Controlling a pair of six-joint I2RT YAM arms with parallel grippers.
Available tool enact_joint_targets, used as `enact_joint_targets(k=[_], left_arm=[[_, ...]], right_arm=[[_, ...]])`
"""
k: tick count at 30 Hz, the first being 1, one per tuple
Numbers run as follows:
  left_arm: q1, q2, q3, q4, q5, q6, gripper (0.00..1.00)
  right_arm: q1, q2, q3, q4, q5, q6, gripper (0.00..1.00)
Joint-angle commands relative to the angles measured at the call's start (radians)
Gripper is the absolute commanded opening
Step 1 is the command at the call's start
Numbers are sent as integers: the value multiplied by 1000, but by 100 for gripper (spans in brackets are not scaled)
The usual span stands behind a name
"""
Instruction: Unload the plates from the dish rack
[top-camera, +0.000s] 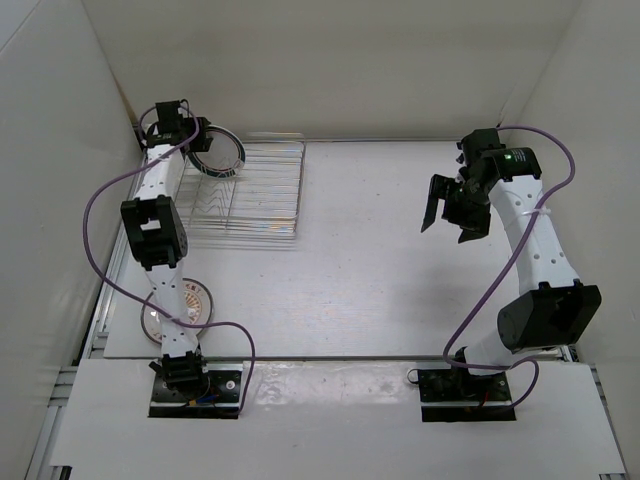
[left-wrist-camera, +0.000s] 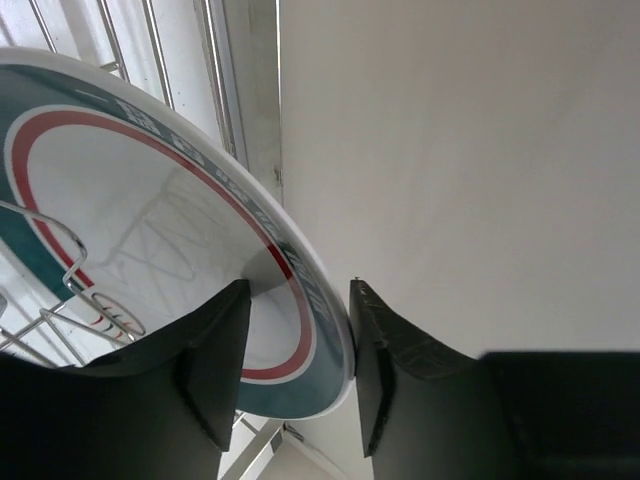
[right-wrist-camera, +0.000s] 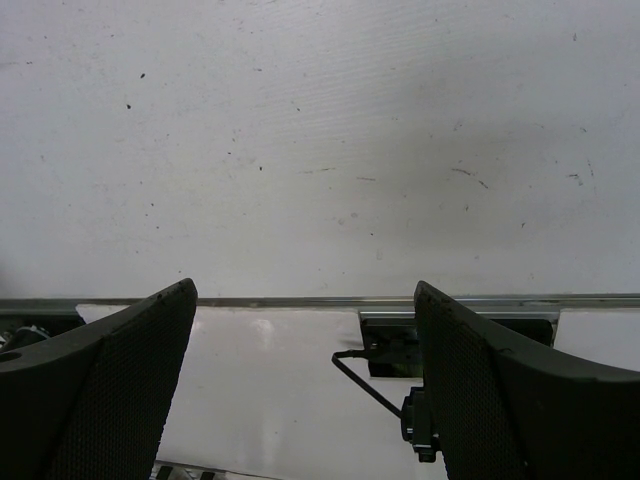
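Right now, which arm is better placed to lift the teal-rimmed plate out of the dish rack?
Left: the left tool straddles the teal-rimmed plate in the dish rack; the right tool hangs open far across from it.

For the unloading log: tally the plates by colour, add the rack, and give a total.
Dish rack: 1
Teal-rimmed plate: 1, standing at the rack's far-left end
Orange-centred plate: 1, on the table, partly hidden by the left arm
Total: 3
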Motion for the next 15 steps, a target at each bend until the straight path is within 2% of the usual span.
enact_joint_targets(k=[1, 4, 11, 15], left_arm=[[-5, -44, -41, -16, 12, 46, 48], [-4, -81, -92, 1, 21, 48, 47], [-3, -181, -147, 1, 35, 56, 35], [-5, -250, -239, 30, 39, 23, 29]], right_arm=[[-6, 7, 2, -213, -9, -13, 90], [-8, 3, 1, -216, -10, -13, 90], [-5, -6, -7, -213, -17, -13, 90], [-8, -12, -13, -211, -24, -15, 90]])
